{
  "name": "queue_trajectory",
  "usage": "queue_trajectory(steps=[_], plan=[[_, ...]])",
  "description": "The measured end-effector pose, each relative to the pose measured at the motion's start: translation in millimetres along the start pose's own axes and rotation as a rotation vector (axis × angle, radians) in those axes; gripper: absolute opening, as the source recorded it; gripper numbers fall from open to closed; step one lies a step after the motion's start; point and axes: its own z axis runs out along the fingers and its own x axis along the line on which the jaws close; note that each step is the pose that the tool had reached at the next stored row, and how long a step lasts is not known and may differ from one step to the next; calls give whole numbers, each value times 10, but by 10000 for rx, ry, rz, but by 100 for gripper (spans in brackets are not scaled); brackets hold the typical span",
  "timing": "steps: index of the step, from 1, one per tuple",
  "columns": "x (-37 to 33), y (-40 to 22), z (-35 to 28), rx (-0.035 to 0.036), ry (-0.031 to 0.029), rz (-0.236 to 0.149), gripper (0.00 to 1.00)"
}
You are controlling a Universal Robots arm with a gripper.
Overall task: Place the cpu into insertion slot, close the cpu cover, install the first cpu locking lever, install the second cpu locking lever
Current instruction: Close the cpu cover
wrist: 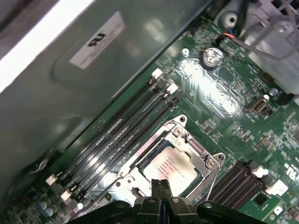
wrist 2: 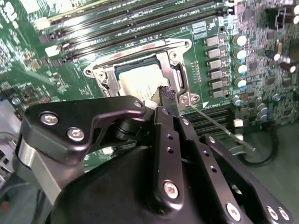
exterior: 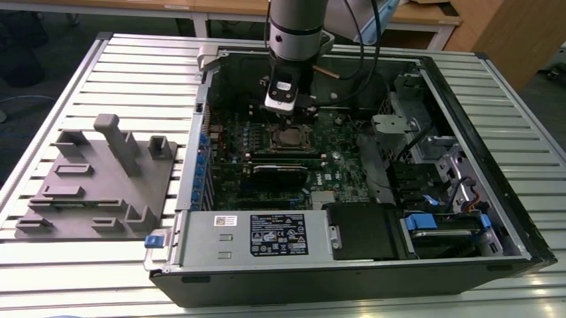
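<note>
Slatted metal bench (exterior: 132, 73), open computer case (exterior: 486, 156). Item: cpu (wrist: 169, 170), seated in insertion slot (exterior: 275, 132), 12 o'clock from power supply (exterior: 256, 235) in the exterior view; cpu cover (wrist: 202, 161) looks down. Gripper (wrist: 160, 183): fingertips pressed together, empty, at socket edge. Risk: wire locking lever (wrist 2: 219, 126) slipping off closed tips, springing free.

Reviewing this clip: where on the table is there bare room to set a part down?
Bare table slats beyond the grey fixture, and the strip between it and the camera. Crowded: inside the computer case, where the tool hangs over the insertion slot.
</note>
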Motion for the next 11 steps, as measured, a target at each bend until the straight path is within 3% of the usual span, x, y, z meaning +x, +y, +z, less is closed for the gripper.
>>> queue_trajectory(steps=[11], plan=[[0, 0, 1, 15, 31, -1517, 11]])
